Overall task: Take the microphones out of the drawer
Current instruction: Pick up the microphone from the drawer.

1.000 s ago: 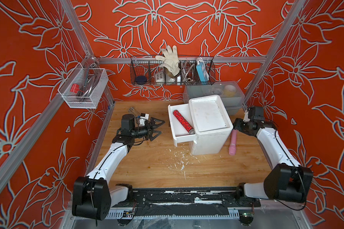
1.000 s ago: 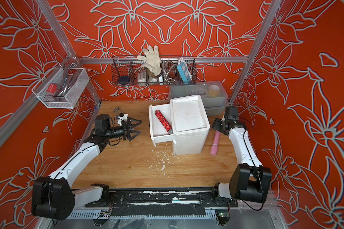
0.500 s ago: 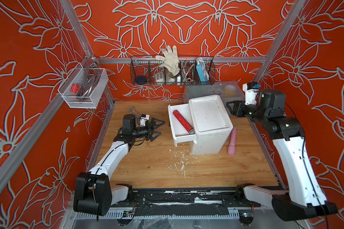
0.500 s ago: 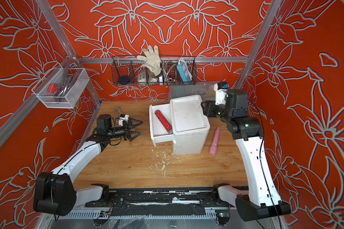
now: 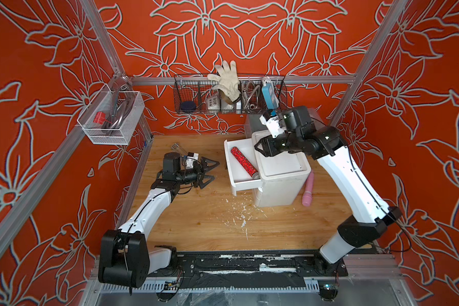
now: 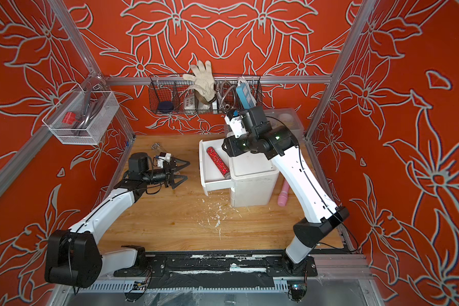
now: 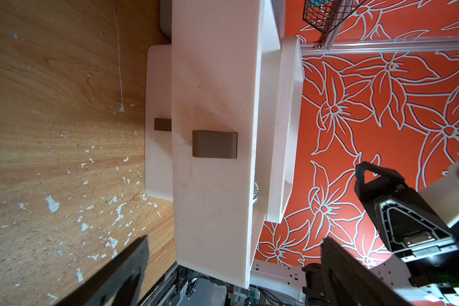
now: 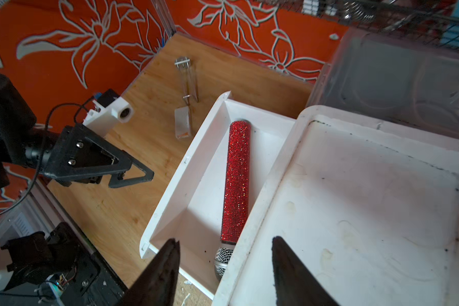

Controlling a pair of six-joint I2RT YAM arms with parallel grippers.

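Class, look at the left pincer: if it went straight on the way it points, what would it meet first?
The left pincer would probably hit the open drawer's front panel, near its brown handle.

Bright, even light, soft shadow under the drawer (image 5: 245, 184); wrist views distort at edges.

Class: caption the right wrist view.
Open right claw overlooking the glittery red microphone lying in the pulled-out white drawer.
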